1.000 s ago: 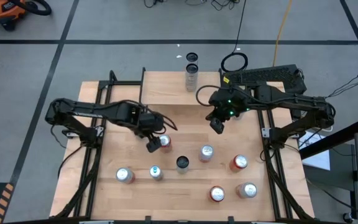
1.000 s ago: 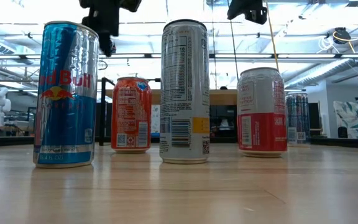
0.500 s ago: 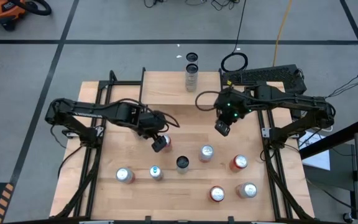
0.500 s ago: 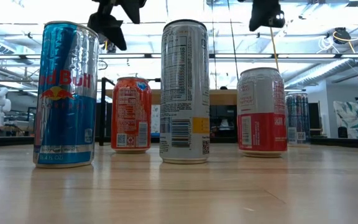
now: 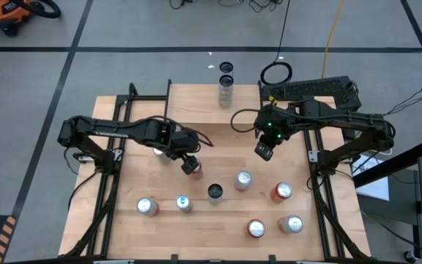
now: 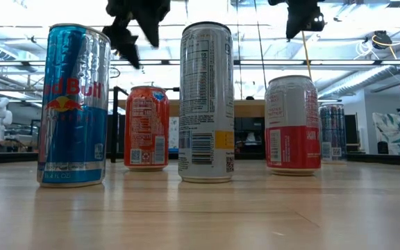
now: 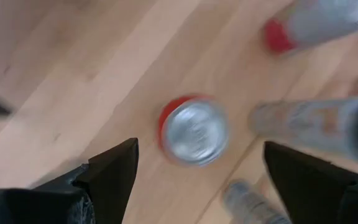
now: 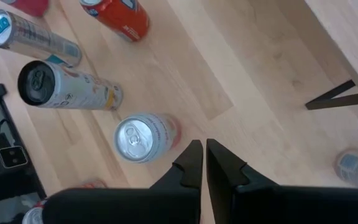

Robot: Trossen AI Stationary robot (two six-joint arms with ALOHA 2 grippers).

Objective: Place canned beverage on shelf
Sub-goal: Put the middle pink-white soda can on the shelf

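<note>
Several drink cans stand upright on the wooden table point(image 5: 145, 147). My left gripper point(image 5: 190, 166) hangs open above a red can with a silver top point(image 7: 194, 130), one finger point(image 7: 114, 174) on each side of it, clear of it; in the low view the gripper point(image 6: 134, 28) is well above that can point(image 6: 146, 128). My right gripper point(image 5: 264, 152) point(image 8: 202, 149) is shut and empty, up in the air near a silver-and-red can point(image 8: 143, 138). The shelf point(image 8: 353, 37) stands at the table's far side on thin black legs.
A tall slim can point(image 6: 205, 101) and a blue can point(image 6: 73, 104) stand near the front. More cans point(image 5: 280, 192) point(image 5: 292, 224) point(image 5: 146, 207) fill the table's near half. Other cans point(image 5: 226, 92) stand at the far edge. Bare wood lies between the arms.
My left gripper has shifted a little toward the table's right, rolled about its own axis and sunk slightly; it now stands over the red can, still open. My right gripper has tipped further downward and dropped a little, then kept still, shut.
</note>
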